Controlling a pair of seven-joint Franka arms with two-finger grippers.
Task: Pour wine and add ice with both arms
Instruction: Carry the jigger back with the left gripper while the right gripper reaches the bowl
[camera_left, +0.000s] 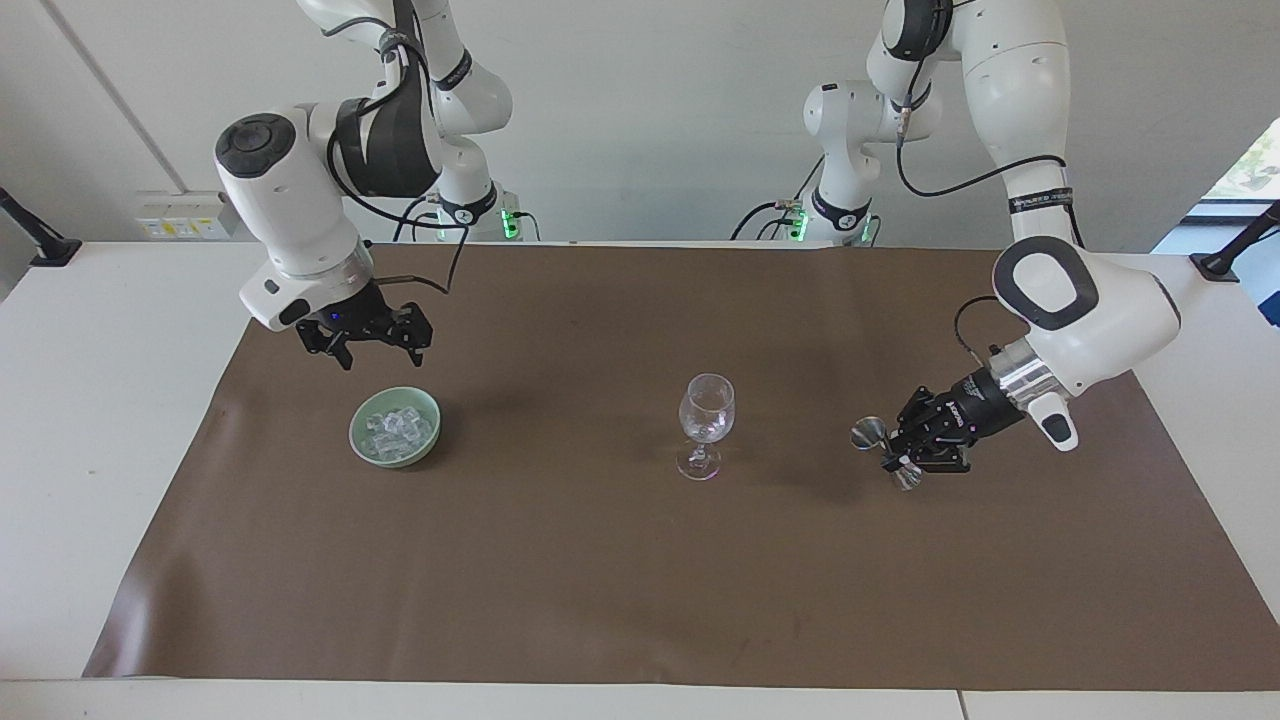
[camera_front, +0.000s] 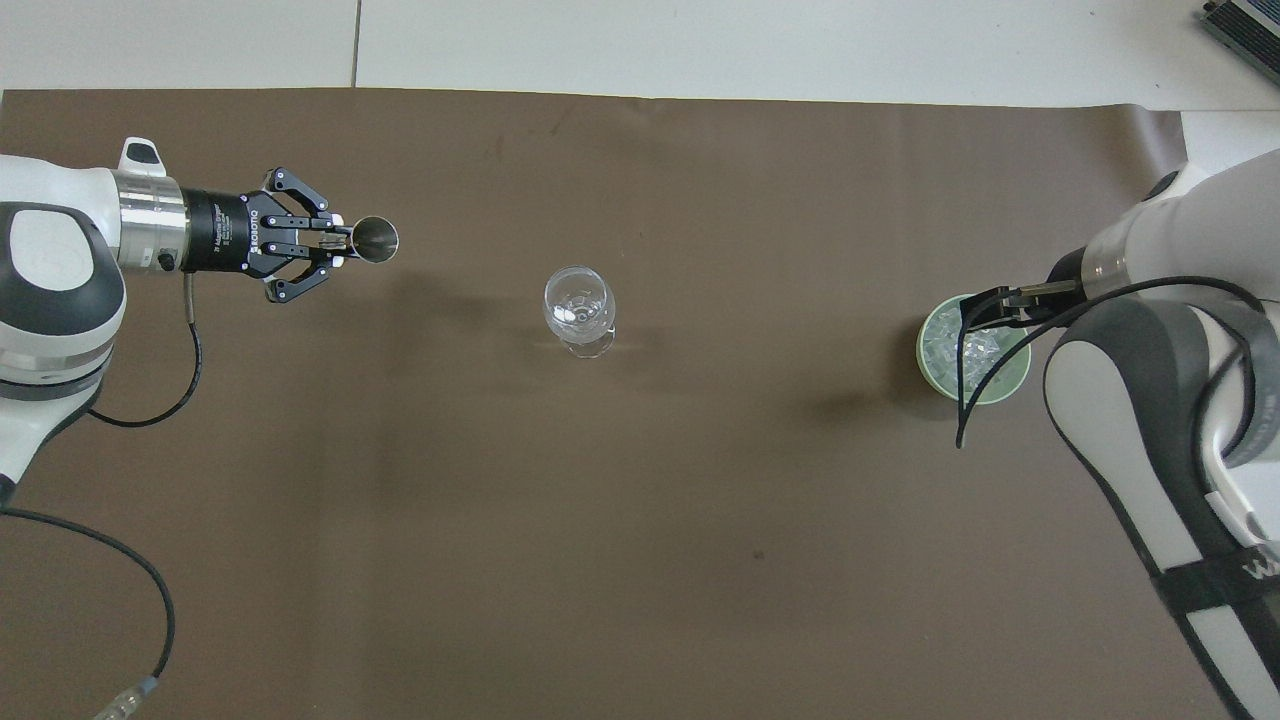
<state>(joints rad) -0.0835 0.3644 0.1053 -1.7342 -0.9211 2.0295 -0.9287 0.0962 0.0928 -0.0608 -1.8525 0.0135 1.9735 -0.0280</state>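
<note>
Both my arms are out over the counter.
My left gripper (camera_left: 893, 452) points sideways, jaws clamped; my right gripper (camera_left: 378, 350) hangs downward, jaws spread.

White wall (camera_left: 650, 100); white table (camera_left: 100, 420); brown mat (camera_left: 600, 560).

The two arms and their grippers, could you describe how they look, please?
Both arms are glossy white, rounded jointed segments with dark grey joint caps and rings, and a bare metal collar at each wrist. Black cables loop along them. The left gripper and the right gripper are black, two-fingered linkages; green lights glow at the bases.
</note>
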